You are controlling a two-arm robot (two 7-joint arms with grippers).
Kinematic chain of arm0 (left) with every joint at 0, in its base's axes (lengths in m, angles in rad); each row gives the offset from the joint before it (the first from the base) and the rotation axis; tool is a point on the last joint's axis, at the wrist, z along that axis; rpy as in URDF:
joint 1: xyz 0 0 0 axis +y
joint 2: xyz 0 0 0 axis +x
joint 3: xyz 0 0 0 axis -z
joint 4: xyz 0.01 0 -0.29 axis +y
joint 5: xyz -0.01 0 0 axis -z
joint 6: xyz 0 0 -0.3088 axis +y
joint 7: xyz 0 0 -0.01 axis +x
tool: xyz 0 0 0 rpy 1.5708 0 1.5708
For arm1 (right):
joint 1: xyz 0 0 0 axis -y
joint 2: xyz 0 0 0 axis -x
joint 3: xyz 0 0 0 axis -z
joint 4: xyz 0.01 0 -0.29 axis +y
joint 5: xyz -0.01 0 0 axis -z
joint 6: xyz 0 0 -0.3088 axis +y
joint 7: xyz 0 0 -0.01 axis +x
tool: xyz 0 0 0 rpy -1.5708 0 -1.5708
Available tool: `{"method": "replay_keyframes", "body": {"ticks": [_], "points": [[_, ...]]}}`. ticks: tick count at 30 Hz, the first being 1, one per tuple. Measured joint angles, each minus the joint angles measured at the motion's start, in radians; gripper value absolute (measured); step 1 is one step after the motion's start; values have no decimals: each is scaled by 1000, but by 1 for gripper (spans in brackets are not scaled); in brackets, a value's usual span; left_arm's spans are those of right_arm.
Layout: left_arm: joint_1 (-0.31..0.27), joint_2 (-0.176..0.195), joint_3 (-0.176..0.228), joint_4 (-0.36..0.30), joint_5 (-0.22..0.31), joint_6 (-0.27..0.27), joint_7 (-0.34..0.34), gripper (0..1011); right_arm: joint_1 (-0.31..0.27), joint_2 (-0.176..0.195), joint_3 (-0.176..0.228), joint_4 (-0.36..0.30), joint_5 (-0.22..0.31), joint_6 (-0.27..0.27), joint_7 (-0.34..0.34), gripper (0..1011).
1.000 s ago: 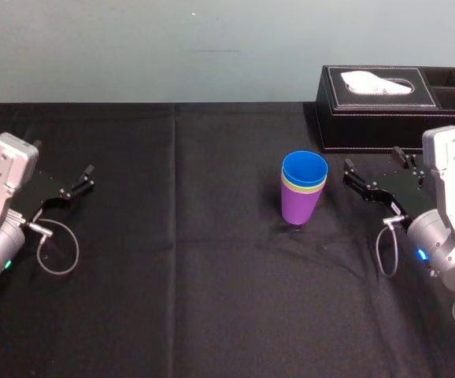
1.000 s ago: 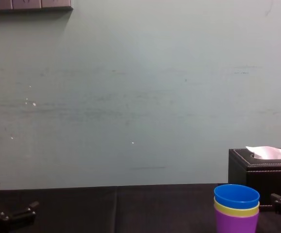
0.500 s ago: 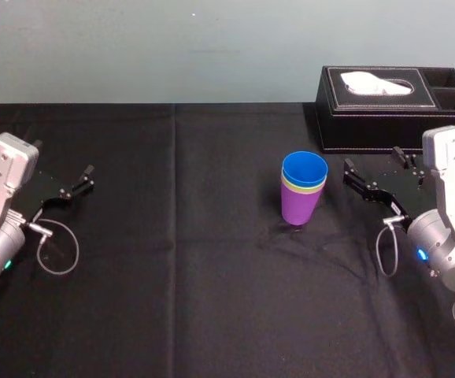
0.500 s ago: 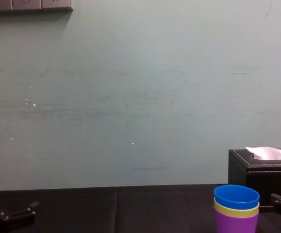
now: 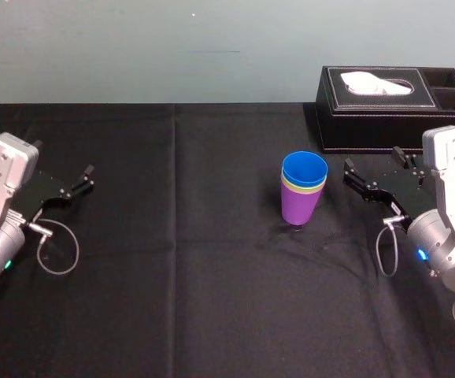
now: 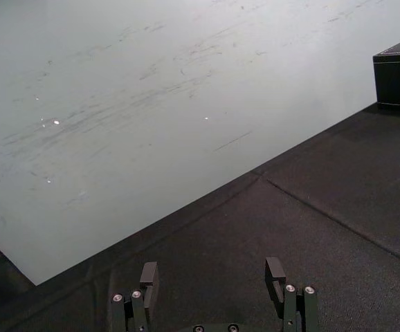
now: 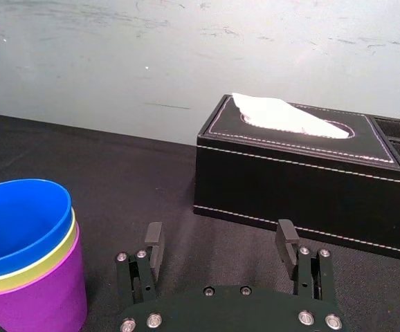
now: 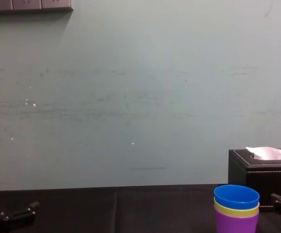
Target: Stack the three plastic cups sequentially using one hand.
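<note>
The three cups (image 5: 303, 189) are standing nested in one upright stack on the black table (image 5: 172, 276), a little right of its middle. The purple cup (image 5: 299, 209) is sitting at the bottom on the cloth. The yellow-green cup (image 8: 236, 209) is sitting inside it, showing just a thin band of rim. The blue cup (image 7: 20, 218) is sitting on top with its mouth open upward. Nothing is touching the stack.

The right gripper (image 5: 371, 157) is hovering low over the table just to the right of the cups, apart from them. Its fingers are spread wide and are gripping nothing, and in its wrist view they are pointing past the cups toward the tissue box (image 7: 304, 180). That box is standing behind and to the right of the cups, near the table's far edge, with a white tissue (image 5: 379, 82) sticking out of its top.

The left gripper (image 5: 64, 157) is hovering far off at the table's left side, well apart from the cups. Its fingers are also spread and empty, pointing across bare cloth toward the pale wall (image 6: 151, 83).
</note>
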Motion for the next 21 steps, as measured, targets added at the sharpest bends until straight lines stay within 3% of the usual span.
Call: {"method": "replay_keyframes", "body": {"ticks": [21], "points": [[0,0,0,0,0,0,0,1011,0,0,0,0,0,0,0,1000]]}}
